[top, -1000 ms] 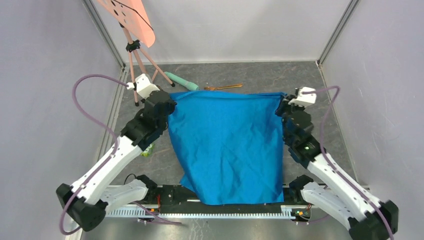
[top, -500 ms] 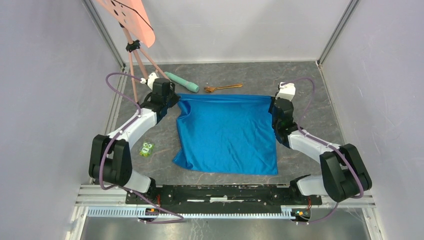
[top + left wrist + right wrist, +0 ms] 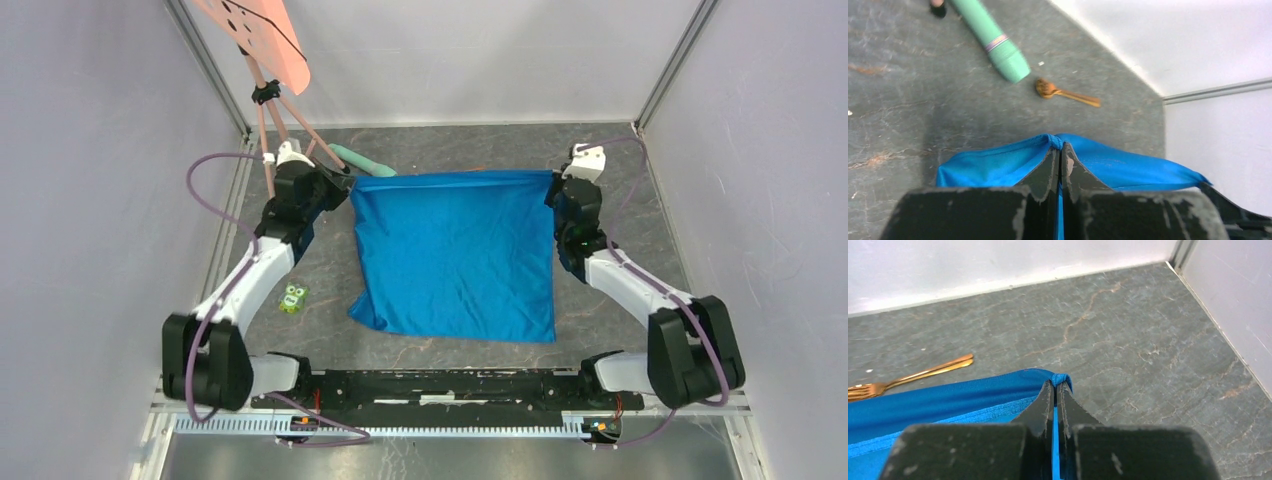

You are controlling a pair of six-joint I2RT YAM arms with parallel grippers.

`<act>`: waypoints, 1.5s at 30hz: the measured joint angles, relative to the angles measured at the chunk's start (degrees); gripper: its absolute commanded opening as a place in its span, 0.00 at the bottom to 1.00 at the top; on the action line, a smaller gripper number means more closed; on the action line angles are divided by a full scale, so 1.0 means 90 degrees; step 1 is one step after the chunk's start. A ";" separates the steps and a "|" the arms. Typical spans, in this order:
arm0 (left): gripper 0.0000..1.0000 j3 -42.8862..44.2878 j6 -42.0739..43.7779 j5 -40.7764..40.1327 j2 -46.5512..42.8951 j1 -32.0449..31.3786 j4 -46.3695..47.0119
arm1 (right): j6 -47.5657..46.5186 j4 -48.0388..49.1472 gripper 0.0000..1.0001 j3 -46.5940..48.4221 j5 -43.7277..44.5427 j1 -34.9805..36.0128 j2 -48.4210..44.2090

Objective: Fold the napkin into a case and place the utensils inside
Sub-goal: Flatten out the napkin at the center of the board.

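Ideally, with the left jaws and the right jaws each clamped on a far corner of the napkin (image 3: 455, 250), which lies spread across the middle of the worktop (image 3: 660, 220), both should lower level and taut, stopping short of the utensils (image 3: 1065, 94) near the far edge.

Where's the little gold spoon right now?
In the left wrist view the spoon lies on the table just beyond the far edge of the napkin, beside the end of the mint-green cylinder.

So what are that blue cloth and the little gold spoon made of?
The napkin looks like soft fabric with a slight sheen: it drapes and creases. The spoon looks like polished copper-gold metal, glinting; plated or solid, I cannot tell.
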 measured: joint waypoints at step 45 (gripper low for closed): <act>0.02 0.0619 0.1161 -0.0236 -0.3665 -0.0024 -0.1870 | 0.0687 -0.0826 0.00 -0.1217 -0.2103 0.0087 -0.5646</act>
